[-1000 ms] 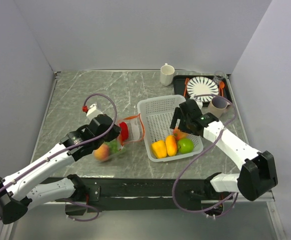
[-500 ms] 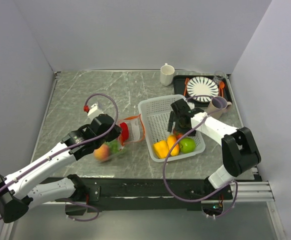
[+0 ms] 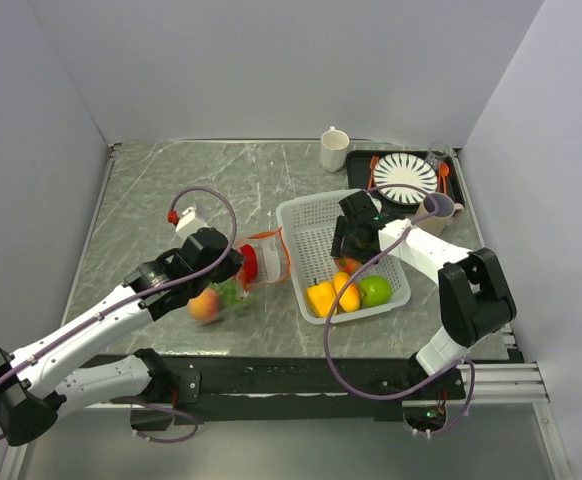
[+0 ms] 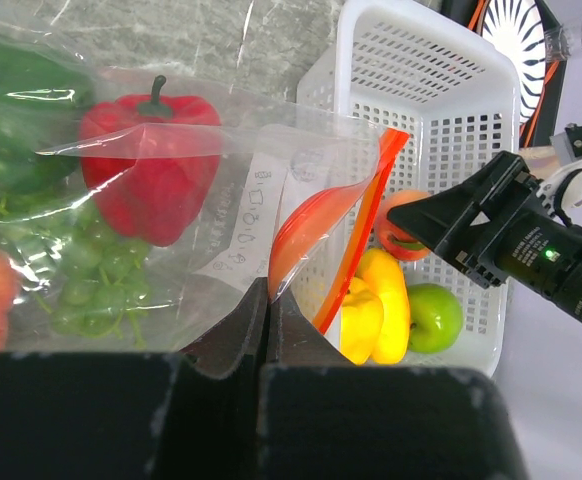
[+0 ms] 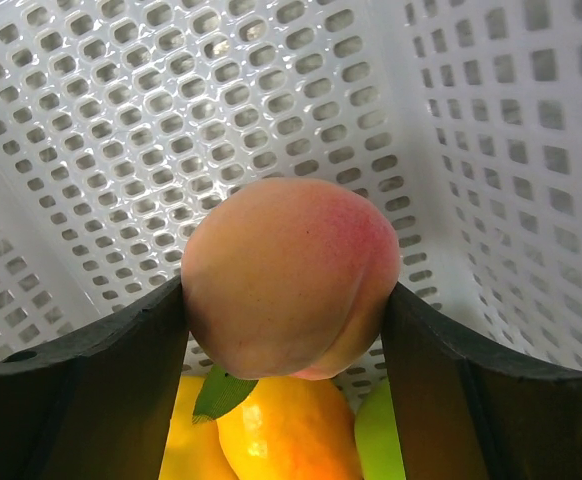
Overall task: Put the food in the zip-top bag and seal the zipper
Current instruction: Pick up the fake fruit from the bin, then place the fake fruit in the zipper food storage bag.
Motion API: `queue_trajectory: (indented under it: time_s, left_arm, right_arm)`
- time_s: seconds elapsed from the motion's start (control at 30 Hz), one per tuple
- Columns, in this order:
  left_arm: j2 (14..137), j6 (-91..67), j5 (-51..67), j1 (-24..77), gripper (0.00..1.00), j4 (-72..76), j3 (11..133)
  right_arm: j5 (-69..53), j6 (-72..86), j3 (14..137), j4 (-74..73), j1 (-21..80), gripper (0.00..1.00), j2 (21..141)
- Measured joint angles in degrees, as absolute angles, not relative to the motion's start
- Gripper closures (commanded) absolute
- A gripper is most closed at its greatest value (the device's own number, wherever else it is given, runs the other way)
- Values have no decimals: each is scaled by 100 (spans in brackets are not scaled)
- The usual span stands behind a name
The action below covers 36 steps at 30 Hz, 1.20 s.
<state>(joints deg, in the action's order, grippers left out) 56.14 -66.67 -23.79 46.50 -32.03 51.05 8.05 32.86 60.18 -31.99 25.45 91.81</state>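
Observation:
The clear zip-top bag (image 3: 239, 278) lies left of the white mesh basket (image 3: 301, 207). It holds a red pepper (image 4: 151, 160), green pieces and a peach-coloured fruit (image 3: 204, 304). My left gripper (image 4: 267, 300) is shut on the bag's mouth edge beside the orange-red zipper (image 4: 356, 230), and the mouth gapes toward the basket. My right gripper (image 5: 286, 300) is inside the basket, shut on a peach (image 5: 291, 275) just above the yellow pepper (image 3: 319, 298), orange piece (image 3: 345, 290) and green apple (image 3: 373, 290).
A white mug (image 3: 334, 148) stands at the back. A black tray (image 3: 359, 172) with a striped plate (image 3: 407, 179) sits at the back right, with a tan cup (image 3: 434, 212) in front of it. Walls close in on both sides.
My right gripper has moved a little back and left inside the basket, and its arm has swung round. The left gripper and bag have not moved.

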Motion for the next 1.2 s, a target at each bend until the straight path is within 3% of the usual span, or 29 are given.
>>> queue_trajectory:
  time_s: [0.13,0.27,0.4,0.43,0.9,1.2]
  left_arm:
    - [5616,-6667,-2377,4646,99,-3190,5100]
    - [5616,-6665,-2375,4641,99,-3190,5100]
    - [5614,-6665,-2373,4641,99,-3190,5085]
    - [5614,-6665,-2373,4641,99,-3190,5081]
    - [5594,-6667,-2338,4630,99,-3188,5081]
    - [5535,-6670,-2346,4630,99,-3192,5068]
  right_arm:
    - [740,3225,6018,-3142,2545,32,9247]
    - [718,3179,6023,-3124,2545,44,9264]
    - [672,3151,6023,-3107,2545,67,9262]
    - [648,3140,6023,-3103,2545,68,9247]
    - [-32,3098,6023,-3081,2593,68,7717]
    - [-674,3487,5854,-2755,3439,67,6973]
